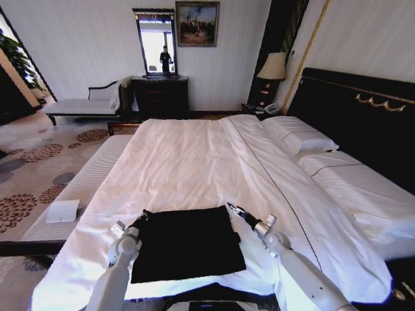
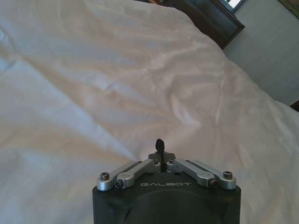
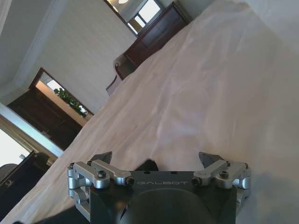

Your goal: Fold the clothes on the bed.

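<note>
In the head view, the black cotton T-shirt (image 1: 187,244) is lying as a flat, squared-off rectangle on the near edge of the large white-sheeted bed (image 1: 194,162), so the folding is looking at least partly done, with perhaps a final fold or tidy-up remaining; the left gripper (image 1: 144,216) is sitting at the shirt's far-left corner and the right gripper (image 1: 235,210) at its far-right corner. In the left wrist view, the left gripper (image 2: 160,145) is pointing over bare white sheet with its fingertips pressed together, seemingly pinching the shirt's far-left corner. In the right wrist view, the right gripper (image 3: 156,159) is hanging above the sheet with its fingers spread wide and released.

T-shirt (image 1: 187,243) on bed (image 1: 194,162), near edge
</note>
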{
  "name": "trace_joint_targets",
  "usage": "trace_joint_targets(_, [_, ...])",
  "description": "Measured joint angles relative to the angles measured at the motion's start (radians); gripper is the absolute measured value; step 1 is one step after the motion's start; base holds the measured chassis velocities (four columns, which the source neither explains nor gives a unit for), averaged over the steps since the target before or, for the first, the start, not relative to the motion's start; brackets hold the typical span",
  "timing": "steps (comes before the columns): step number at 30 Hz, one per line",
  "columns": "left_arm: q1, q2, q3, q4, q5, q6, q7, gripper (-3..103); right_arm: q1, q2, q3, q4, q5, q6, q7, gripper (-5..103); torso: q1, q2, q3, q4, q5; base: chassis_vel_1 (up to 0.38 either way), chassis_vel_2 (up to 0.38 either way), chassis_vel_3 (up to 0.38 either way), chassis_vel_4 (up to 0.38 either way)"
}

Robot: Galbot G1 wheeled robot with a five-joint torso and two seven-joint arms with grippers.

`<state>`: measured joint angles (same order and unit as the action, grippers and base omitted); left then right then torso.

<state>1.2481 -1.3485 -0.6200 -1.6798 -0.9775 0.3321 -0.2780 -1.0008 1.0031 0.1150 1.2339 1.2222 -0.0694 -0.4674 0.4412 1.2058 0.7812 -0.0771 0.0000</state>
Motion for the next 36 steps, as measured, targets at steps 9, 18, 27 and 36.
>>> trace_joint_targets(9, [-0.003, -0.004, 0.0, -0.008, 0.002, 0.004, -0.005, 0, 0.032, 0.064, -0.023, -0.085, -0.047, -0.003, -0.02, 100, 0.0, 0.0, 0.0, -0.0002, -0.0005, 0.0, 0.0, 0.0, 0.0])
trace_joint_targets(18, [-0.003, -0.006, 0.002, -0.003, 0.006, 0.004, -0.006, 0, 0.053, 0.108, -0.033, -0.11, -0.029, 0.002, -0.028, 72, 0.0, 0.0, 0.0, 0.0001, 0.0001, 0.0, 0.0, 0.0, 0.0])
trace_joint_targets(27, [-0.002, -0.007, 0.002, -0.001, 0.008, 0.004, -0.007, 0, 0.045, 0.106, -0.028, -0.102, -0.026, 0.019, -0.059, 40, 0.0, 0.0, 0.0, 0.0001, 0.0001, 0.0, 0.0, 0.0, 0.0])
trace_joint_targets(36, [0.002, -0.008, 0.002, -0.004, 0.009, 0.001, -0.006, 0, 0.023, 0.103, -0.017, -0.058, -0.017, 0.06, -0.074, 8, 0.0, 0.0, 0.0, 0.0002, 0.0, 0.0, 0.0, 0.0, 0.0])
